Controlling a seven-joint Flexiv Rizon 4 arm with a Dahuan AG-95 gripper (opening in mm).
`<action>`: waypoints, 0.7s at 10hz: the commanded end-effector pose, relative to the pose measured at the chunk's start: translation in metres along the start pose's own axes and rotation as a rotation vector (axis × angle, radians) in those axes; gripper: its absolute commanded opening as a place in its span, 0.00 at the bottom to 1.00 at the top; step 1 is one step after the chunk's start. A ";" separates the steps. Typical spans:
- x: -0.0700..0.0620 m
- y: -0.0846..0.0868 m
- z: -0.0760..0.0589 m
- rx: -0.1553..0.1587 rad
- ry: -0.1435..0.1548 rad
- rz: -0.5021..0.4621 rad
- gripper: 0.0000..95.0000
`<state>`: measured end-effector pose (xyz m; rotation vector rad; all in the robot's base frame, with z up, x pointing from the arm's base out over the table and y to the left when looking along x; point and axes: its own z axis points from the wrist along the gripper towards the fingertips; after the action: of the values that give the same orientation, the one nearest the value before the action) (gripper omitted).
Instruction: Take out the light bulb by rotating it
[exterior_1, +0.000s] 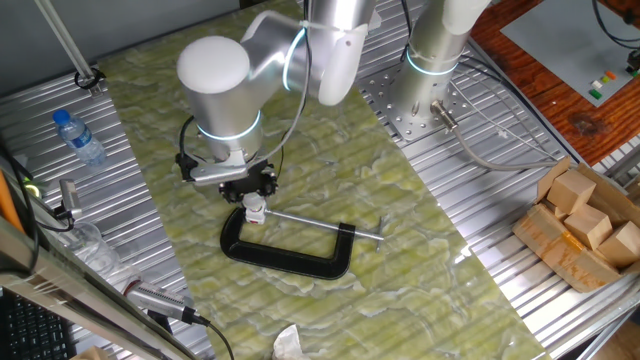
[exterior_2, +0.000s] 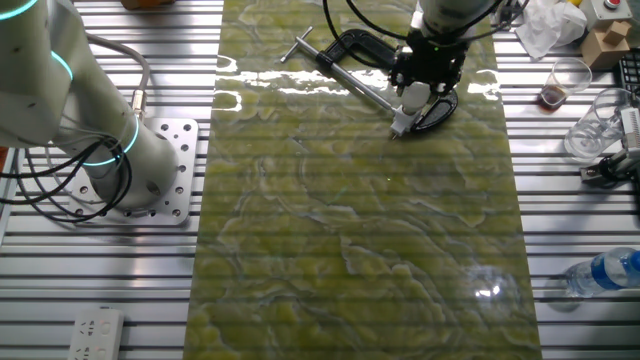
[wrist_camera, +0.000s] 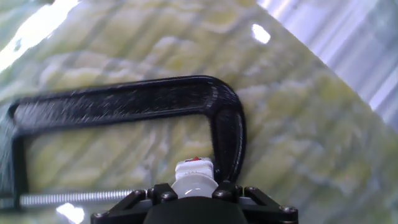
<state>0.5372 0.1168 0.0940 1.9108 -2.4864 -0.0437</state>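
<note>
1. The gripper (exterior_1: 254, 200) was seen closed around the light bulb (exterior_1: 256, 210).
2. The bulb was held upright at one end of the black C-clamp (exterior_1: 290, 255), near the green mat's (exterior_1: 330, 170) middle.

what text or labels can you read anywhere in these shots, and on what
No text can be read in any view.
Water bottle: has a label band, too small to read.
Light bulb: a small red mark on its base, blurred, not legible.
White power strip: no readable marking.
Black C-clamp: no visible lettering.
Cardboard box: no print visible.
</note>
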 end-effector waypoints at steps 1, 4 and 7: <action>0.000 0.000 -0.005 0.009 0.017 0.015 0.00; -0.001 0.000 -0.008 0.006 0.004 0.154 0.00; -0.006 -0.002 -0.012 -0.009 -0.043 0.360 0.00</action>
<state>0.5390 0.1203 0.1045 1.5880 -2.7133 -0.0600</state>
